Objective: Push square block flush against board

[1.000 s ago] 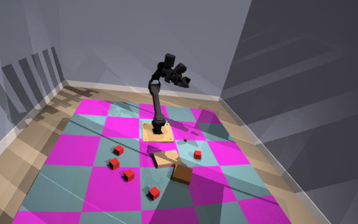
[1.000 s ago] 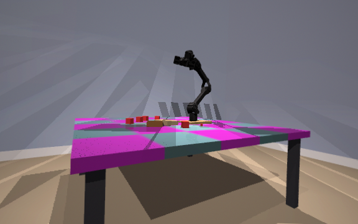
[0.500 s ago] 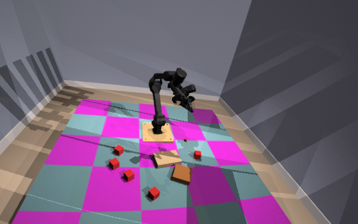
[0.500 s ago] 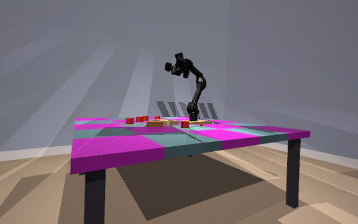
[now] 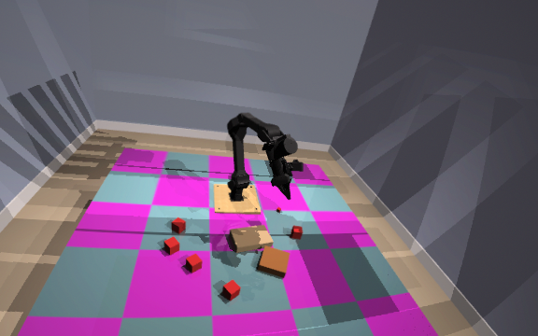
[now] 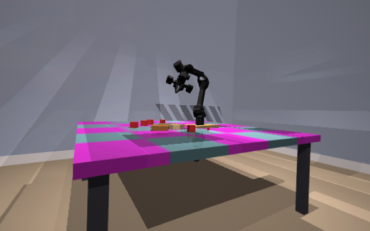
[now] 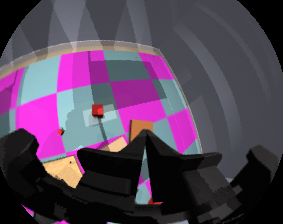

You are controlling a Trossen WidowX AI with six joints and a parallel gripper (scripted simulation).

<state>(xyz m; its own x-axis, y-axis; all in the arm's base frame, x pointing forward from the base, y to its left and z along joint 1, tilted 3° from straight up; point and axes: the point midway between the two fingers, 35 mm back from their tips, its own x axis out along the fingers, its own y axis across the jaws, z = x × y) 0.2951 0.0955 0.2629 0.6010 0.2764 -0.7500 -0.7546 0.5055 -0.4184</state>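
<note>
Top view, square block (image 5: 274,261) well below closed gripper (image 5: 287,193).

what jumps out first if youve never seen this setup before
The loud magenta and teal checkered table grabs the eye first, with the black arm standing on a pale base plate near its far side, its gripper shut, holding nothing and pointing down above the table. Nearer the camera lie a tan board and a brown square block close together, amid scattered small red cubes.
</note>
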